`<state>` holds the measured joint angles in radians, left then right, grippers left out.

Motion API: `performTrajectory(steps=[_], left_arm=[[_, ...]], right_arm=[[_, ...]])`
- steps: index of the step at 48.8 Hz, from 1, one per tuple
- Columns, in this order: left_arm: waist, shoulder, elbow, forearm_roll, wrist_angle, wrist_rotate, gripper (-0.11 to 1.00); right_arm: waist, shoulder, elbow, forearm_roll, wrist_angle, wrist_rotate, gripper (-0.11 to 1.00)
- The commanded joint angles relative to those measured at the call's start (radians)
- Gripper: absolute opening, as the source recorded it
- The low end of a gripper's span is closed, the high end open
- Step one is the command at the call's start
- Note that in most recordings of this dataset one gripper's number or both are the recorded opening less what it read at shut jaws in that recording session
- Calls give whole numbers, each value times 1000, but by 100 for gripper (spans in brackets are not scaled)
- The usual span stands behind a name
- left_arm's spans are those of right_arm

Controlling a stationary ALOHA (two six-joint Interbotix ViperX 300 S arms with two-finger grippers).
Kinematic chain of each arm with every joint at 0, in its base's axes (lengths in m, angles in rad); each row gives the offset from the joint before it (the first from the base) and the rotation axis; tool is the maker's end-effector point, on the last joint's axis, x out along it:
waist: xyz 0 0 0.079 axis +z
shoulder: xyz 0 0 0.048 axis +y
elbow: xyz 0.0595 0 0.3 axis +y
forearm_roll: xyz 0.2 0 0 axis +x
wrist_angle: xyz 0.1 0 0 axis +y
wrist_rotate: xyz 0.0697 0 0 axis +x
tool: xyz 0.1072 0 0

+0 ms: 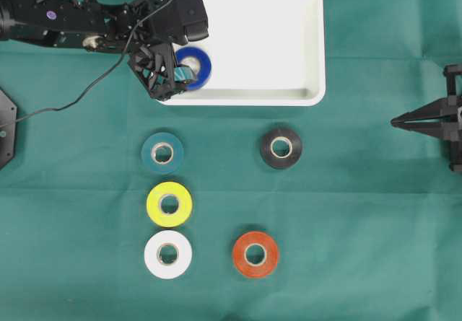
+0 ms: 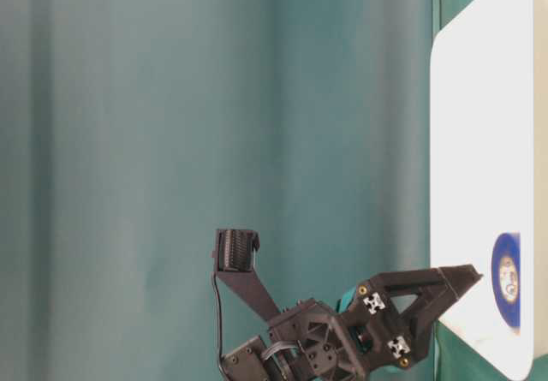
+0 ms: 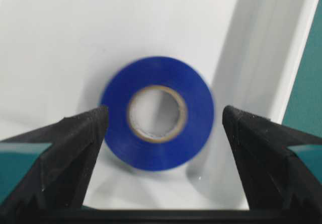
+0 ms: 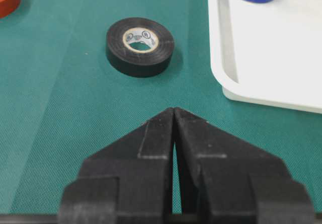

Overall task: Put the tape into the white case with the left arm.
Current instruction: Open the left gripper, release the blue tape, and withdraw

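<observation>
A blue tape (image 1: 196, 66) lies inside the white case (image 1: 289, 32), in its near-left corner. My left gripper (image 1: 182, 73) hangs over that corner with its jaws wide apart. In the left wrist view the blue tape (image 3: 157, 148) shows slightly blurred on the white case (image 3: 75, 43) floor, between the two black fingertips (image 3: 80, 143), and neither one presses on it. The table-level view has the left gripper (image 2: 467, 280) beside the blue tape (image 2: 507, 280) in the white case (image 2: 479, 124). My right gripper (image 1: 395, 122) rests at the far right, shut and empty.
Loose rolls lie on the green cloth in front of the case: teal (image 1: 162, 152), yellow (image 1: 169, 204), white (image 1: 168, 254), orange (image 1: 255, 254) and black (image 1: 281, 148). The black roll (image 4: 140, 39) lies ahead of the right gripper (image 4: 174, 111), in front of the case rim (image 4: 221, 58).
</observation>
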<state>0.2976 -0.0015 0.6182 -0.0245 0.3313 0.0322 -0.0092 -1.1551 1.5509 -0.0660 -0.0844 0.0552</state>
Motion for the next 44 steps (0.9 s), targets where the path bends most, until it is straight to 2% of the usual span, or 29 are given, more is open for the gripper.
performTrajectory(steps=[1,13,24,44], left_arm=[[-2,-20,-9,0,-8,2,94],[-8,-38,-8,0,-8,0,94],[-46,-103,6,0,-8,0,94],[-100,-295,123,0,-6,-8,94]], right_arm=[[-2,6,-12,0,-9,2,-9],[-2,5,-12,0,-9,2,-9],[-2,6,-12,0,-9,2,-9],[-2,0,-11,0,-9,2,-9]])
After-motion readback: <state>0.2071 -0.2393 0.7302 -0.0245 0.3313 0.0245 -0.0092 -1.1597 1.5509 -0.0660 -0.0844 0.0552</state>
